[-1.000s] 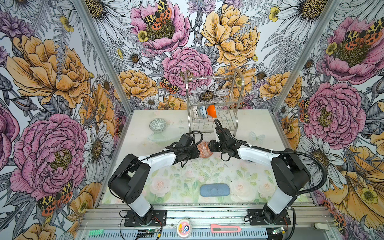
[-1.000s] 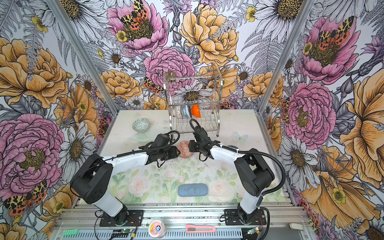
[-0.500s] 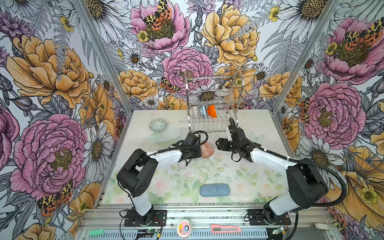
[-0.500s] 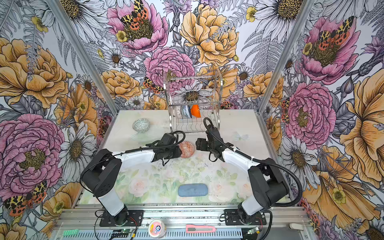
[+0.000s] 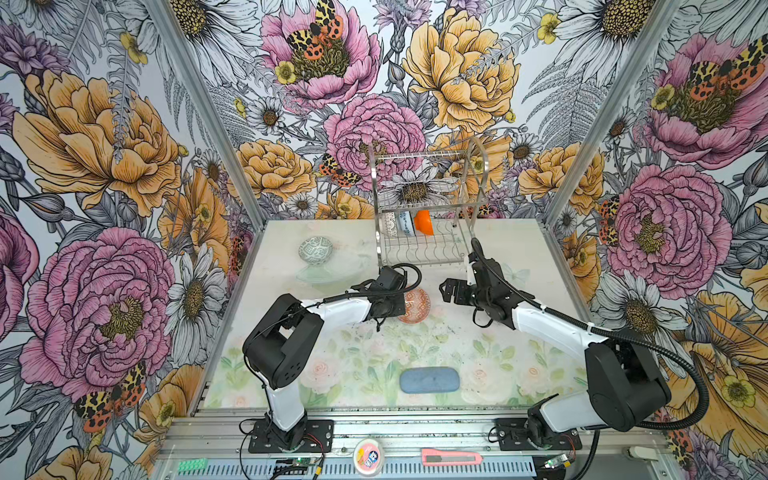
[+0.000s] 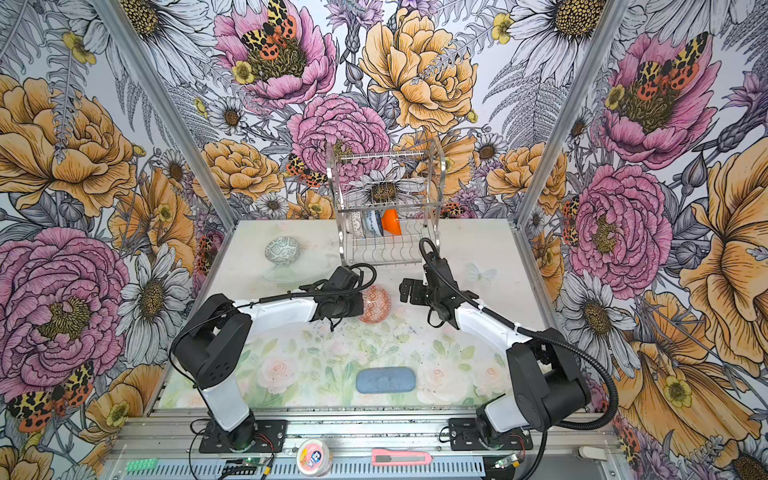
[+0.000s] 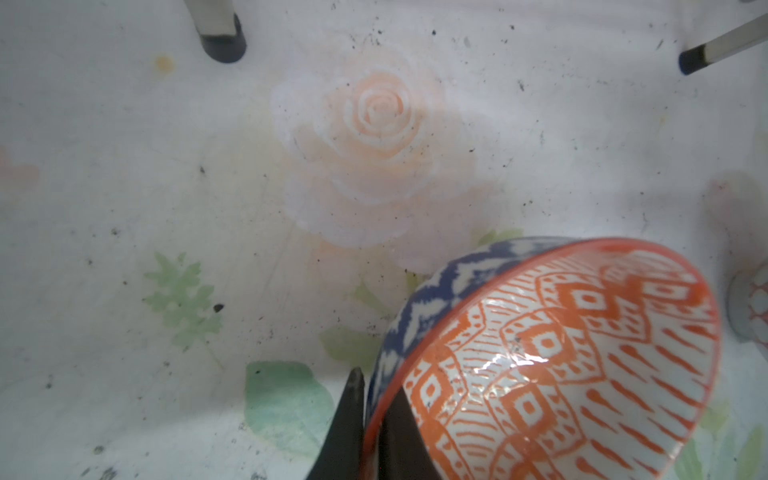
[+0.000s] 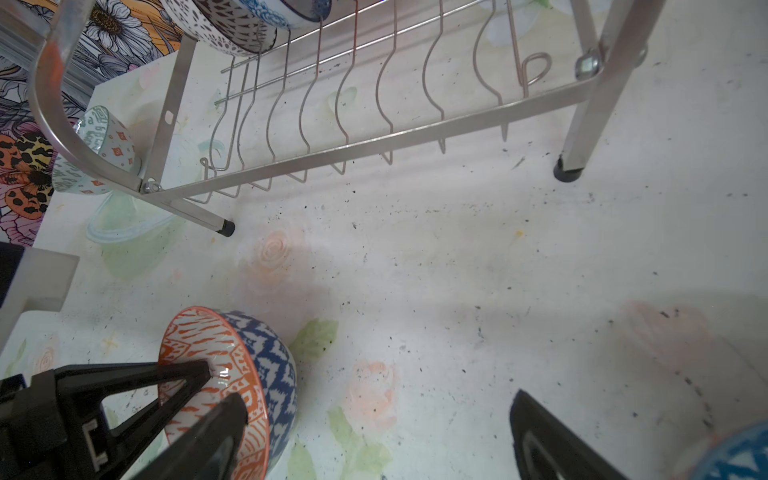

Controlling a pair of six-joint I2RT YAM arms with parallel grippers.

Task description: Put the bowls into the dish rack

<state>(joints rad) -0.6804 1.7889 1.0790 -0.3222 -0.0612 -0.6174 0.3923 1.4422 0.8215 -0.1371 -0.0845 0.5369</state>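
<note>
One flat oblong blue-grey pad (image 5: 429,379) is seen nearest. Beyond it, an orange-white geometric bowl (image 5: 413,305), tipped on edge, is pinched at its rim by the left gripper (image 7: 372,395). The right gripper (image 5: 448,291) is spread wide, apart from it. Farther back, a grey-green patterned bowl (image 5: 316,250) is seen on the table beside the silver wire dish rack (image 5: 420,262), whose lower tier is occupied by a plain orange bowl (image 5: 424,222) and two patterned bowls (image 5: 404,222).

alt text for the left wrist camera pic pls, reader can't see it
The left gripper is shut on the rim of the orange-white geometric bowl, holding it tipped on edge so its patterned inside faces the camera. Behind it is a speckled table printed with a faded rose, and farther off stand two black-capped legs of the dish rack.
</note>
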